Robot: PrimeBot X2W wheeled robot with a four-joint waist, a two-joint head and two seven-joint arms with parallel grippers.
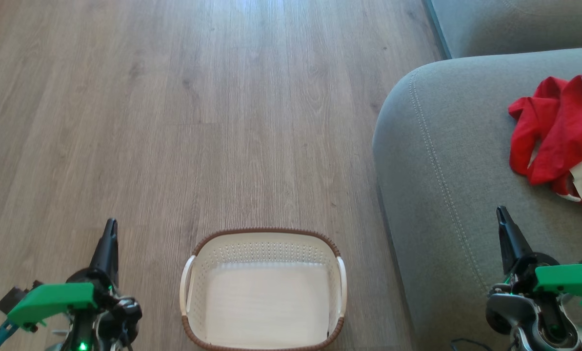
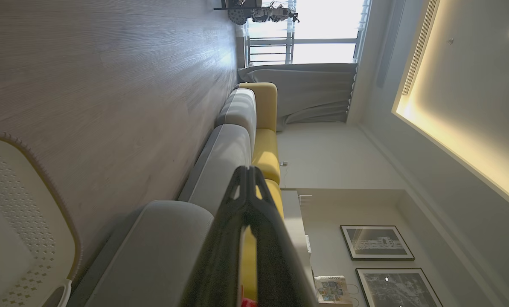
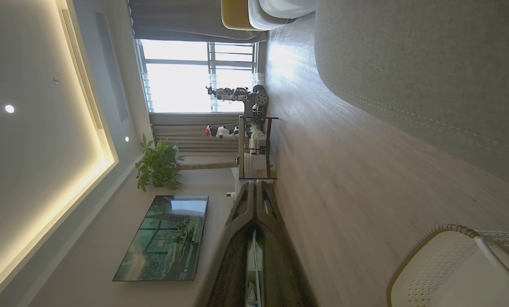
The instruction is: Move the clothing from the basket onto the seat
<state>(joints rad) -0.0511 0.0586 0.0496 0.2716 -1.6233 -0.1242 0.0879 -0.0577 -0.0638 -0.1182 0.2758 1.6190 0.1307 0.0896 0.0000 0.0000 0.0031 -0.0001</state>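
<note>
Basket (image 1: pixel 264 231) stands mouth up, handles (image 1: pixel 187 283) facing left and right.

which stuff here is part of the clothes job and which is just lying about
Part of the job:
- seat, grey-green cushion
- clothing, red and white, lying on the seat
- basket, nothing in it, standing on the floor

Just lying about:
- potted plant
- flat screen
- framed pictures
- yellow cushions
</note>
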